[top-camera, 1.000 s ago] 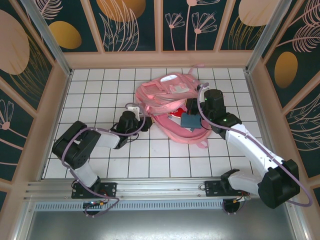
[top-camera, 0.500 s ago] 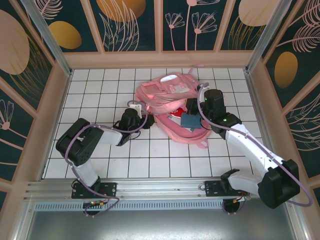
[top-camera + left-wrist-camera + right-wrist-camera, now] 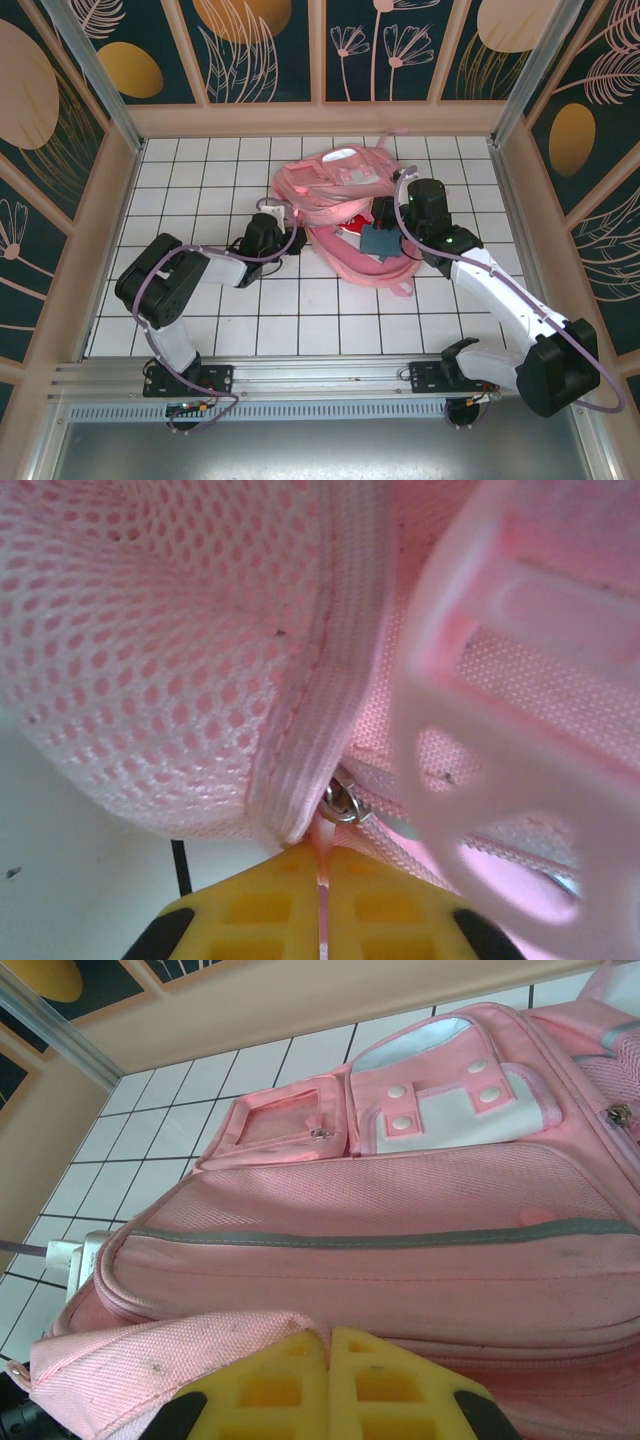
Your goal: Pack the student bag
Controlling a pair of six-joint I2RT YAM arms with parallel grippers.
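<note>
pink fabric backpack [image 3: 400, 1210] clipped at right edge; pale plastic buckle [image 3: 415, 710] blurred; flat blue item [image 3: 380, 241] unidentifiable, part-hidden by right arm [image 3: 490, 280].

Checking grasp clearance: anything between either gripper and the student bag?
Nothing visible. The left gripper is shut on a thin pink tab beside the metal zipper slider of the student bag; the right gripper is shut on a pink fabric edge of it.

2 black-and-white arms [image 3: 500, 290], yellow jaws

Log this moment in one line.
left pincer: shut on zipper tab of student bag | right pincer: shut on flap | bag: lying open, blue item inside
</note>
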